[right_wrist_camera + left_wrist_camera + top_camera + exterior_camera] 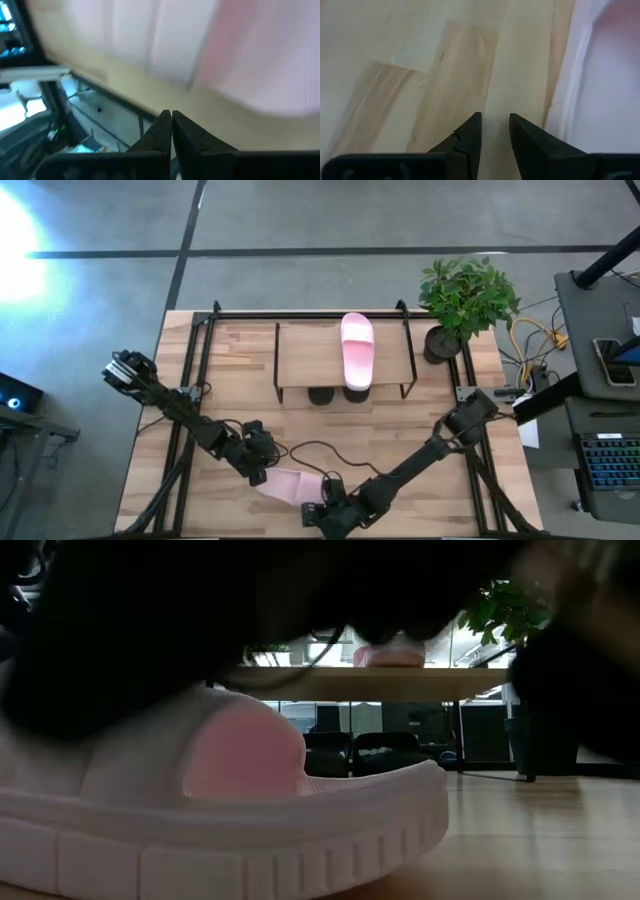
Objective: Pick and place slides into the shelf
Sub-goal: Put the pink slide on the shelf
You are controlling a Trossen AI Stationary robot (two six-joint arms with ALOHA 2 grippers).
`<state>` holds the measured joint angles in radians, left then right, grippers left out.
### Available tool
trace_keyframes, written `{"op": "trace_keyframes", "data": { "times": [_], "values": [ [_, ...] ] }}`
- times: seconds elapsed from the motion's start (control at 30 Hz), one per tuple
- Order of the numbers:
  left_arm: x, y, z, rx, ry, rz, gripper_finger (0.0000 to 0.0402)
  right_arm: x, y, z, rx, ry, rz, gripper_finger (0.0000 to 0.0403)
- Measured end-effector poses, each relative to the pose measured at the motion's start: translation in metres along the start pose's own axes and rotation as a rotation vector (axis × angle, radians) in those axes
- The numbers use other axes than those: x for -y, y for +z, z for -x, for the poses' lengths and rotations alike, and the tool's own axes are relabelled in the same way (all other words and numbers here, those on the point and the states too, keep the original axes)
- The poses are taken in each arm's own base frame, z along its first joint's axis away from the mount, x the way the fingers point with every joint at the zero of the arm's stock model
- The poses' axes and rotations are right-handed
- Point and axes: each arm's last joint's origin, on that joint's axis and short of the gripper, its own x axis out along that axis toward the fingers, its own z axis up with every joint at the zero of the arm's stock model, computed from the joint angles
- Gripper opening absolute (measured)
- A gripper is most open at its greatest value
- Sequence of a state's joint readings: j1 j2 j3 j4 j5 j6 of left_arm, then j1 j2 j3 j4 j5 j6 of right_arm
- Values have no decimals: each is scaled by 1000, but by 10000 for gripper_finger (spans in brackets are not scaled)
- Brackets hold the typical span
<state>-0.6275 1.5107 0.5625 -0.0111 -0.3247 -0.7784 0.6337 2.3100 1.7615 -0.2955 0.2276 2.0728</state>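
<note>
Big picture first: the desk (230, 380) carries the shelf (305, 360) at its far side, and that shelf is our landmark. One pink slide (357, 350) already lies on the shelf's top board, toward the plant end, heel hanging slightly over the front edge. Under the board, two dark shapes (335, 394) peek out at the front edge; from the low view they look like the black slides (375, 752) tucked underneath, though they are too dim to be sure. So, by my reckoning, three are placed and one is left.

That last one, the second pink slide (290, 485), lies well in front of the shelf, at the desk's near edge, flat on its sole. Both arms crowd it. The left gripper (258, 472) sits at the slide's end, its fingers (470, 135) slightly parted over bare wood just beside the pink edge, holding nothing. The right gripper (322, 515) hangs at the slide's other end, just inside the desk's near edge, its fingers (162, 130) pressed together on nothing.

Hard to read: the low view is mostly blocked by the near slide and dark arm, and the right wrist view is smeared.
</note>
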Motion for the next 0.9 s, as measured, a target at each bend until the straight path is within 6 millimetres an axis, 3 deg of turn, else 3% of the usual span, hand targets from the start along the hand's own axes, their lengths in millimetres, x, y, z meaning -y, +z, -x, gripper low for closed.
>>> {"op": "trace_keyframes", "data": {
  "times": [0.17, 0.33, 0.67, 0.9],
  "values": [
    [6, -2, 6, -31, -69, 42, 84, 6, 15, -17, 44, -37, -26, 9],
    [17, -11, 11, -48, -125, 72, 84, 3, 38, -18, 195, -63, -1, 9],
    [41, -6, 21, 102, -244, 153, 84, -21, 89, 22, 441, -185, 86, 9],
    [48, -3, 24, 113, -262, 98, 84, -43, 89, 62, 509, -120, 174, 9]
  ]
}}
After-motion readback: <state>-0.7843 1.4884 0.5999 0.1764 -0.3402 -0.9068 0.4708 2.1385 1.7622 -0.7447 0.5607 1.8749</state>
